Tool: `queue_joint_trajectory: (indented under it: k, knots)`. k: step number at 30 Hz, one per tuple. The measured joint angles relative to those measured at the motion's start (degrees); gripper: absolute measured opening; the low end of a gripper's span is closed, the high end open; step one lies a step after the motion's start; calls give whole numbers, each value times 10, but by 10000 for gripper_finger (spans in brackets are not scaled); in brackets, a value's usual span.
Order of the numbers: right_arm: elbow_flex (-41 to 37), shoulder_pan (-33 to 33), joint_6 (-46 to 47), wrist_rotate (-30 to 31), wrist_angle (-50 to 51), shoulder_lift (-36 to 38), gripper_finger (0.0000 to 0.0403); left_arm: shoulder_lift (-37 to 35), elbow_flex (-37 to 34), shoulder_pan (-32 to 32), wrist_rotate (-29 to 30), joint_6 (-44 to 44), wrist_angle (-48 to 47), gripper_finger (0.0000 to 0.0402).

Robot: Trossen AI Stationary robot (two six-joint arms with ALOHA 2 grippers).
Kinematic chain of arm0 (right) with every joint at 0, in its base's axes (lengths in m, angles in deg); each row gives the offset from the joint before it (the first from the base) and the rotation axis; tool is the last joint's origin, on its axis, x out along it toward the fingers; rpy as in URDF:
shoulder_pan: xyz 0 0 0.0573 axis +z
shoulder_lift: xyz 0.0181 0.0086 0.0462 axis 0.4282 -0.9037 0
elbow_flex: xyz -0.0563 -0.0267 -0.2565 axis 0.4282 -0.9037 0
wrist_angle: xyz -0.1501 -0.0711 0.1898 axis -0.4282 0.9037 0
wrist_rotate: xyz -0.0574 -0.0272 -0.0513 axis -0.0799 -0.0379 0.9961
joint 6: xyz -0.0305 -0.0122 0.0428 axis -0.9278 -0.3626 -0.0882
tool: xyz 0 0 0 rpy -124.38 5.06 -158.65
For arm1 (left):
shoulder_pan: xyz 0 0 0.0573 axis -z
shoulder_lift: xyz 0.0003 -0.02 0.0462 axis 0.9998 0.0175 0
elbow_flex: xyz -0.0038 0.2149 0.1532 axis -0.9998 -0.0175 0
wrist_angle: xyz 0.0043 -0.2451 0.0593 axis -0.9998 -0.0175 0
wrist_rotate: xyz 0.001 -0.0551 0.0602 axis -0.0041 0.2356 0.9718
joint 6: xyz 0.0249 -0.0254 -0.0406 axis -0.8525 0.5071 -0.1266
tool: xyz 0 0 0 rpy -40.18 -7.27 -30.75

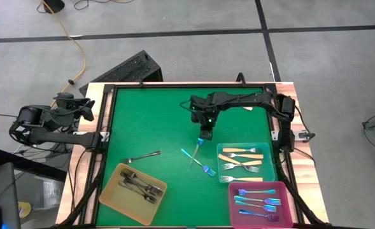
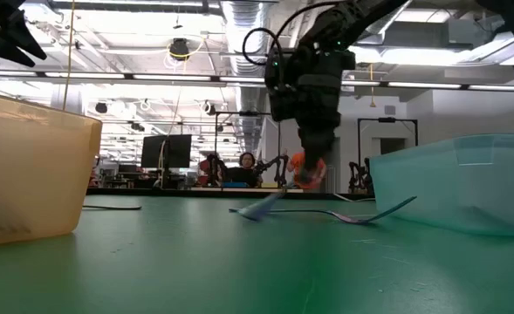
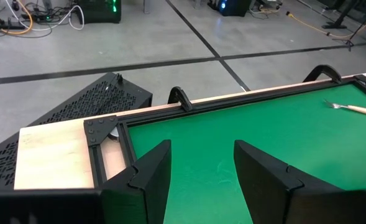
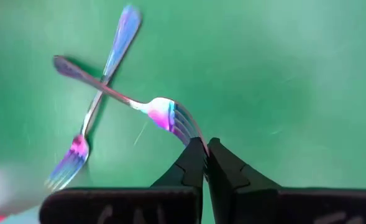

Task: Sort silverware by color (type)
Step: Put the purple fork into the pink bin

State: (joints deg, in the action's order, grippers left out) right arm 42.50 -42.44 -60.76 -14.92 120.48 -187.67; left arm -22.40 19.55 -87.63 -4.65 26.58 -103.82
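Right wrist view: right gripper, jaws pinched on the tines of an iridescent fork, lifting that end off the one it crosses.
Destination: pink tray, judged.
Left gripper: jaws apart, empty, parked off the surface.

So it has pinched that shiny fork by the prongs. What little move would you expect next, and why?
Probably a short lift. The right gripper is shut on the tines of an iridescent fork whose handle crosses a second iridescent fork on the green mat. Raising it frees it for the pink tray, which holds matching forks.
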Motion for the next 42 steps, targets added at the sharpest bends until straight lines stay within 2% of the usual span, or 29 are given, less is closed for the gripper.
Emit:
queue_joint_trajectory:
  k: [4, 8, 12, 22, 28, 35, 42]
  knots:
    - [25, -26, 9, 2, -1, 0, 29, 0, 0, 0, 0, 0, 0, 158]
    - [29, -56, 54, 37, -3, 0, 27, 0, 0, 0, 0, 0, 0, 158]
    - [29, -81, 94, 39, -1, 0, 26, 0, 0, 0, 0, 0, 0, 158]
    - [30, -102, 142, 86, 58, 0, 32, 0, 0, 0, 0, -5, 0, 158]
    - [30, -105, 128, 102, 79, 0, 53, 0, 0, 0, 0, -9, 0, 158]
    - [29, -87, 85, 159, 81, 0, 77, 0, 0, 0, 0, -10, 0, 158]
    - [29, -77, 75, 169, 78, 0, 137, 0, 0, 0, 1, -10, 0, 158]
